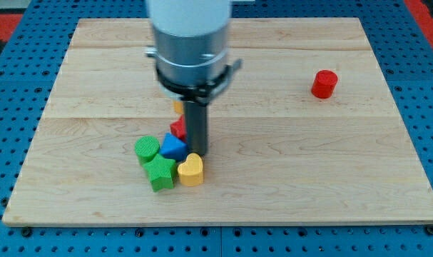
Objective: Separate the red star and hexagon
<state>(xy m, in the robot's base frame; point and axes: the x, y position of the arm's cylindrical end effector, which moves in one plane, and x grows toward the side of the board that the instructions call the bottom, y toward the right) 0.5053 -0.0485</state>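
Observation:
The red star [177,129] lies left of centre on the wooden board [309,164], partly hidden by my rod. My tip [197,151] stands right against the star's right side, just right of a blue block [172,148]. The red round block sits alone far off at the view's upper right, well apart from the star and the tip.
A green round block [147,149], a green star-like block [160,174] and a yellow heart [191,170] cluster below the red star. A small bit of a yellow or orange block [177,106] shows behind the rod. The arm's body [191,43] covers the top centre.

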